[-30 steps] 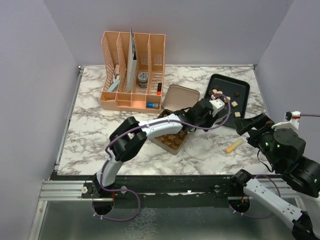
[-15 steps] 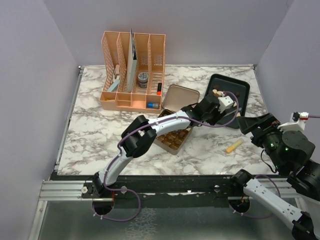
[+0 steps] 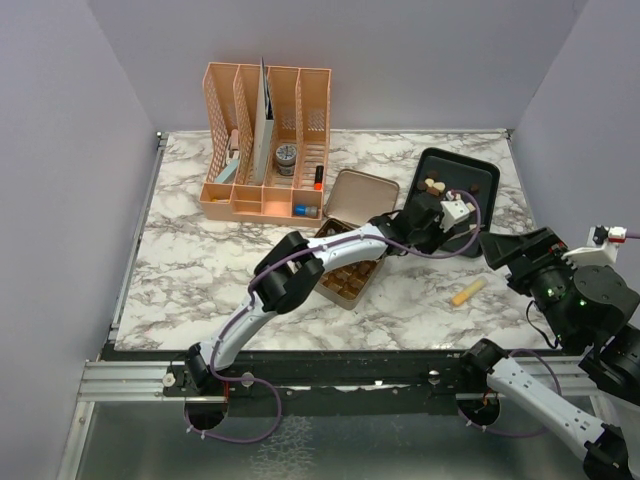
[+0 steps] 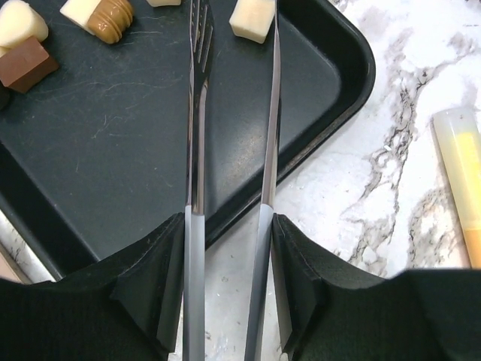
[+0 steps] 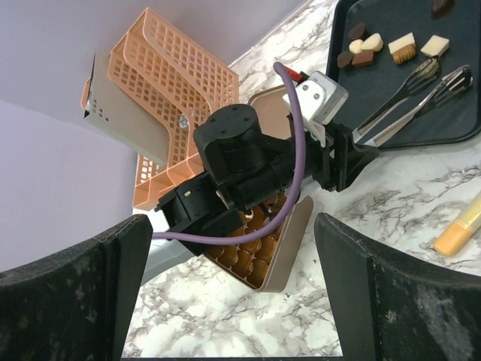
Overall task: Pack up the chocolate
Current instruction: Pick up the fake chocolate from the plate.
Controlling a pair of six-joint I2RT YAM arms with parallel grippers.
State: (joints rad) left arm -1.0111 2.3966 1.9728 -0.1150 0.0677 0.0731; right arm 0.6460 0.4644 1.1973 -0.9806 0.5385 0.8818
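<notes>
Left jaws half-closed gripping tongs [image 4: 197, 150], extended across tray [image 4: 353, 83] rim over bare floor, right jaws wide, empty

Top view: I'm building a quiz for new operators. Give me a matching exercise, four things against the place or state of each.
1 tongs; 2 yellow tube; 3 gold tin; 4 black tray
A lid open; B lying on the marble table; C scattered chocolate pieces on it; D gripped by the left claw
Pairs: 1-D; 2-B; 3-A; 4-C
</notes>
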